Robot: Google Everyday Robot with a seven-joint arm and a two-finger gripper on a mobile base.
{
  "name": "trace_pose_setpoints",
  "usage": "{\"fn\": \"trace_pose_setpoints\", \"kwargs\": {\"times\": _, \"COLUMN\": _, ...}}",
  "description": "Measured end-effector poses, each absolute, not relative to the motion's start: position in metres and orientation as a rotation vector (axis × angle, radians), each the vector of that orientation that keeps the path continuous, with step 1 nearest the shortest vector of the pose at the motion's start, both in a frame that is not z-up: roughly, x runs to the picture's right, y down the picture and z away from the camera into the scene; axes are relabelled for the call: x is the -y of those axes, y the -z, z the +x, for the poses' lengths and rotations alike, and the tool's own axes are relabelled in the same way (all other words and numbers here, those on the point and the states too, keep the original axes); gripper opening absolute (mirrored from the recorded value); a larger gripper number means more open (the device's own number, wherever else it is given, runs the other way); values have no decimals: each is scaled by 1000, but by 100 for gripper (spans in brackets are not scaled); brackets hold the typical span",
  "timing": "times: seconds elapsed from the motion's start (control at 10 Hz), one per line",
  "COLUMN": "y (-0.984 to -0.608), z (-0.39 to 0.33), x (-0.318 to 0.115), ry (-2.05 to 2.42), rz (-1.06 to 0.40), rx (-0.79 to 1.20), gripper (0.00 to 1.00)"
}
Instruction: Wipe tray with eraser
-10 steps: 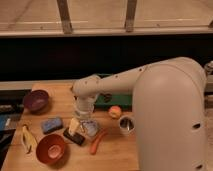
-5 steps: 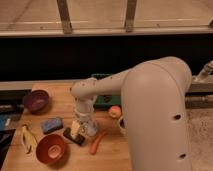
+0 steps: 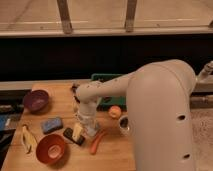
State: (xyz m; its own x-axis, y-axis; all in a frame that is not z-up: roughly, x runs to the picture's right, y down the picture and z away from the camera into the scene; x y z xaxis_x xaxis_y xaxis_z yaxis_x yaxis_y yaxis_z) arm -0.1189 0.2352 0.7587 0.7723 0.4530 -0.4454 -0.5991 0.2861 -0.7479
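Observation:
The green tray (image 3: 103,77) sits at the back of the wooden table, mostly hidden behind my arm. The black eraser (image 3: 69,135) lies flat on the table near the front, between the blue block (image 3: 51,124) and an orange carrot-like piece (image 3: 97,141). My gripper (image 3: 84,125) points down right beside and above the eraser's right end, well in front of the tray. A pale yellow piece (image 3: 77,131) shows at the gripper's tip, on top of the eraser. I cannot tell whether the gripper touches the eraser.
A purple bowl (image 3: 36,100) stands at the left, a red bowl (image 3: 50,148) at the front left, and a banana (image 3: 27,139) by the left edge. An orange fruit (image 3: 115,111) and a small cup (image 3: 123,124) lie right of the gripper. My arm's big shell fills the right side.
My arm's shell has barely moved, still covering much of the right side and the tray. The gripper stays low by the eraser. The objects have not moved.

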Motion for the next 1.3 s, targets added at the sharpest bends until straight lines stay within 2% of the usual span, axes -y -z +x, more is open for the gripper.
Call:
{"fn": "trace_pose_setpoints", "kwargs": {"times": 0.5, "y": -760, "z": -134, "x": -247, "ry": -636, "rz": -1068, "rx": -82, "gripper": 70}}
{"fn": "trace_pose_setpoints", "kwargs": {"times": 1.3, "y": -769, "z": -143, "x": -272, "ry": -595, "rz": -982, "rx": -93, "gripper": 70}}
